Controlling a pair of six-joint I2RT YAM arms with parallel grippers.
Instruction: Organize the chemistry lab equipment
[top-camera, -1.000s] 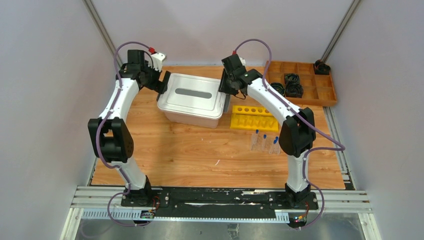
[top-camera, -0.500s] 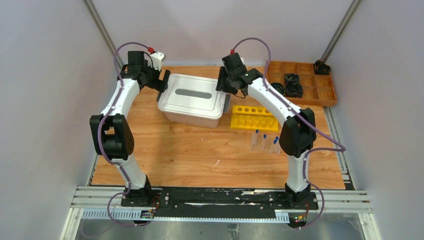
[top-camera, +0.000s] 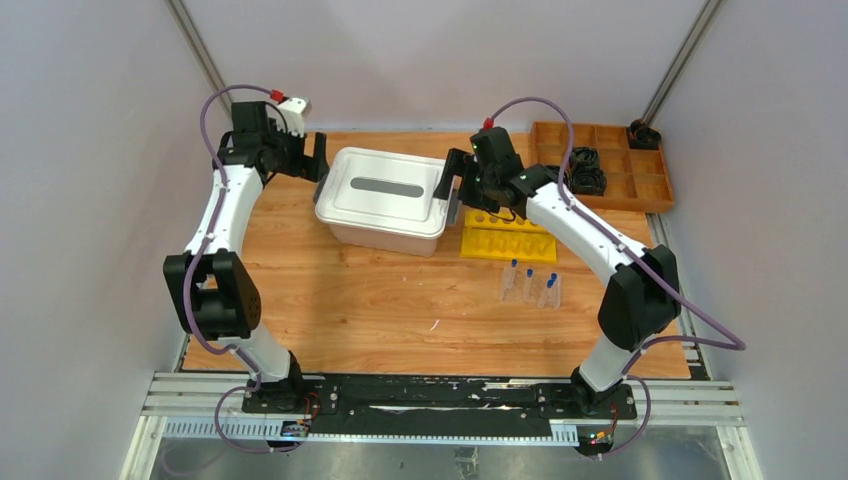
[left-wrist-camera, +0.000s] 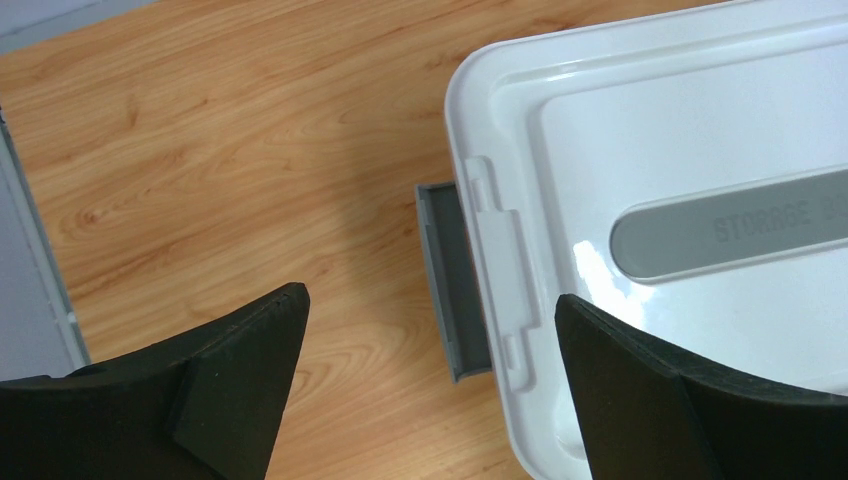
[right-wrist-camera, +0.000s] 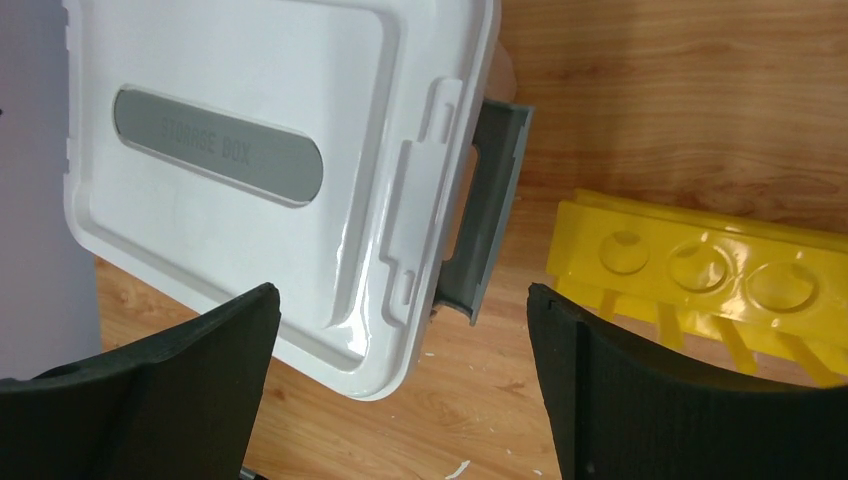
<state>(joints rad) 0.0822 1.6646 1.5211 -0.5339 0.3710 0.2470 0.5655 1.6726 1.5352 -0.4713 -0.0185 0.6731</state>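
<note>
A white lidded storage box (top-camera: 385, 200) stands mid-table, its lid (left-wrist-camera: 690, 150) on. My left gripper (top-camera: 318, 158) hovers open beside the box's left end, its jaws straddling the swung-out grey latch (left-wrist-camera: 455, 290). My right gripper (top-camera: 450, 188) hangs open over the box's right end, where the other grey latch (right-wrist-camera: 490, 220) sticks out too. Neither gripper holds anything. The yellow tube rack (top-camera: 505, 235) lies just right of the box, also in the right wrist view (right-wrist-camera: 700, 265). Four small clear tubes with blue caps (top-camera: 530, 280) lie loose on the table nearer the arms.
A brown wooden compartment tray (top-camera: 655, 190) with black ring-shaped parts (top-camera: 587, 170) sits at the back right. Another black part (top-camera: 643, 132) rests by the tray's far corner. Grey walls close in on both sides.
My right gripper has opened wide over the box's right latch. My left arm has pulled slightly back and up from the left end.
</note>
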